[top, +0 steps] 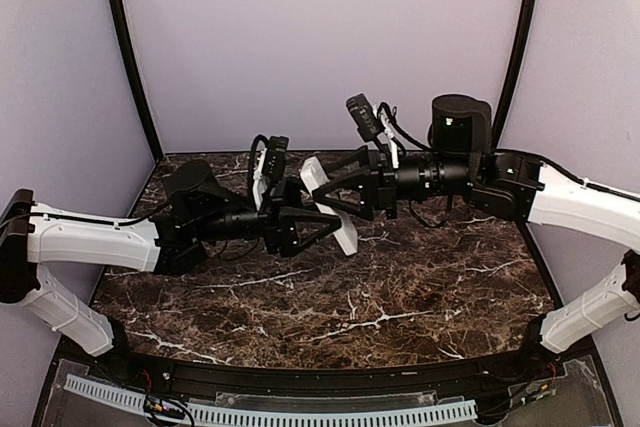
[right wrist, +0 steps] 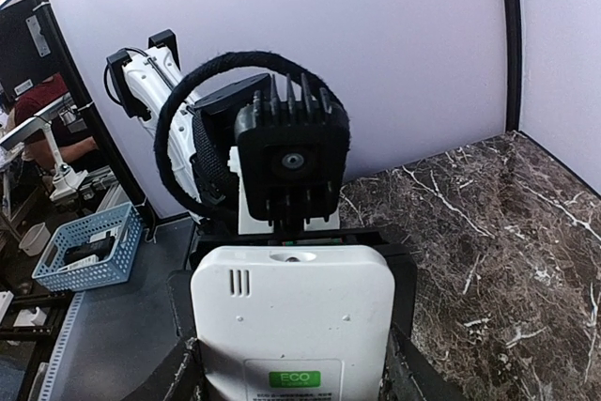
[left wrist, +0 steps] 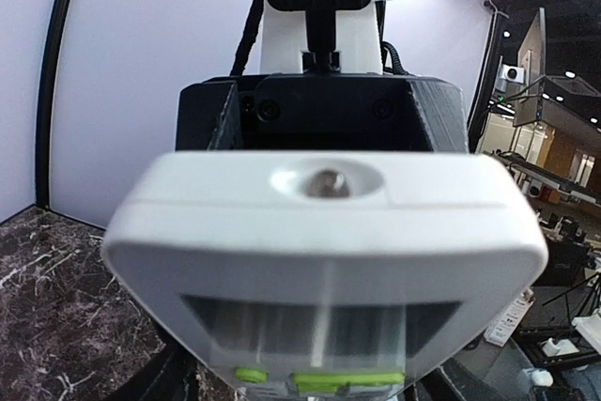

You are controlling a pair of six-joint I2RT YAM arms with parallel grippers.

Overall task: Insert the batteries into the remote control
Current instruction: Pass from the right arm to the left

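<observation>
Dark marble tabletop point(top: 350, 297), with both arms reaching in over it from the near corners. Left gripper point(top: 325, 223) and right gripper point(top: 325, 196) meet mid-table, tips facing. The right one looks clamped on the remote control point(top: 345, 237), which is up off the surface and tilted, far end leaning left. Left gripper is closing on the nearer part, right gripper has the farther part.

Left wrist view: remote control face-on, display window point(left wrist: 319, 326), green buttons point(left wrist: 324, 380) under it, emitter bulb point(left wrist: 324, 182) in the top edge. The right gripper's black body is just behind.

Right wrist view: remote control's back, green ECO label point(right wrist: 294, 378), vent slits point(right wrist: 240, 282), dark fingers point(right wrist: 177, 377) flanking both long edges. Left wrist camera point(right wrist: 291, 161) and black cable loop point(right wrist: 188, 100) sit behind. Blue basket point(right wrist: 84, 246) is off-table, far left. Lilac wall point(top: 320, 37) at the back.
</observation>
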